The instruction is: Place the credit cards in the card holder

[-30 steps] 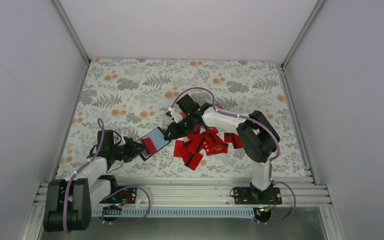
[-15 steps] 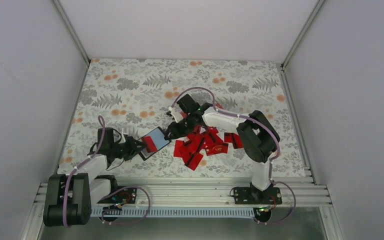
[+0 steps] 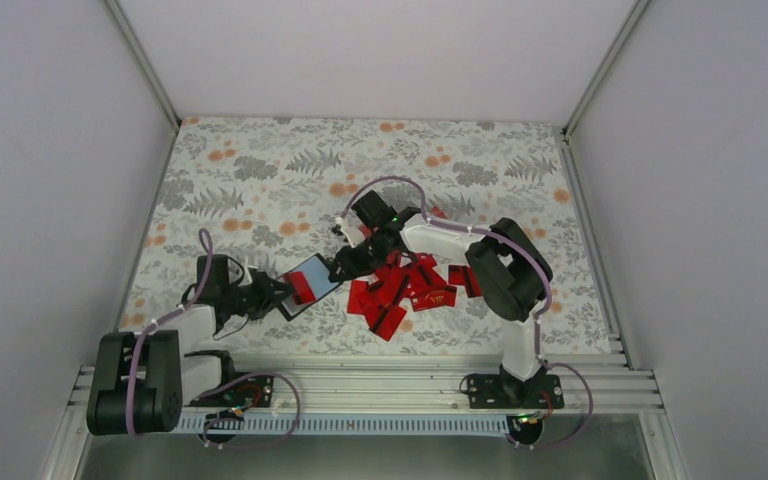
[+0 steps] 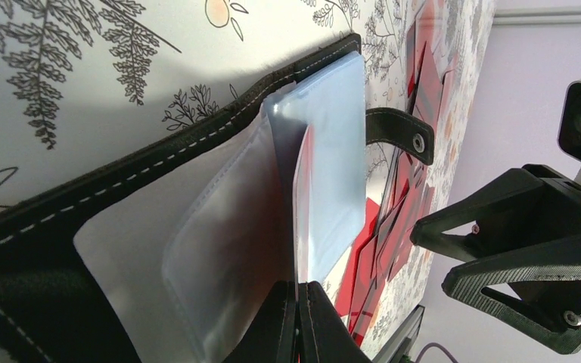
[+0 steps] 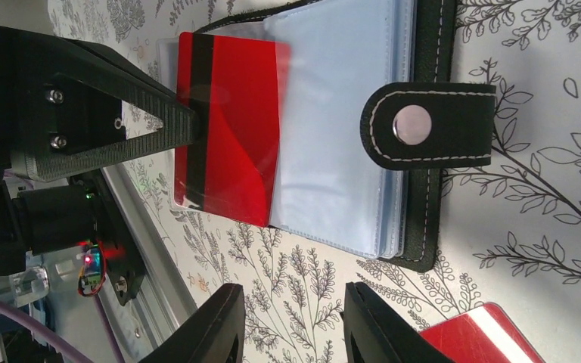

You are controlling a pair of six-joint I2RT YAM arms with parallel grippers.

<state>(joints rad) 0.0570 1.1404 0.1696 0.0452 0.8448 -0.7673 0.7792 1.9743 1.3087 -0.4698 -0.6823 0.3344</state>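
Note:
The black card holder (image 3: 320, 270) lies open on the patterned cloth, its grey-blue pockets (image 5: 348, 113) up and its snap tab (image 5: 424, 125) out to one side. A red credit card (image 5: 231, 144) with a black stripe sticks halfway out of a pocket. My left gripper (image 4: 300, 293) is shut on that card's outer edge; in the top view the left gripper (image 3: 274, 297) sits at the holder's near-left end. My right gripper (image 5: 291, 296) stands open beside the holder with nothing between its fingers (image 4: 514, 227). More credit cards (image 3: 405, 290) lie heaped to the right.
A corner of one loose card (image 5: 488, 336) lies close to my right fingers. The metal rail (image 3: 380, 385) carrying both arm bases runs along the near edge. White walls (image 3: 50, 180) close in the cloth on three sides.
The left arm has shifted slightly. The holder, the held card and the right gripper stay where they were.

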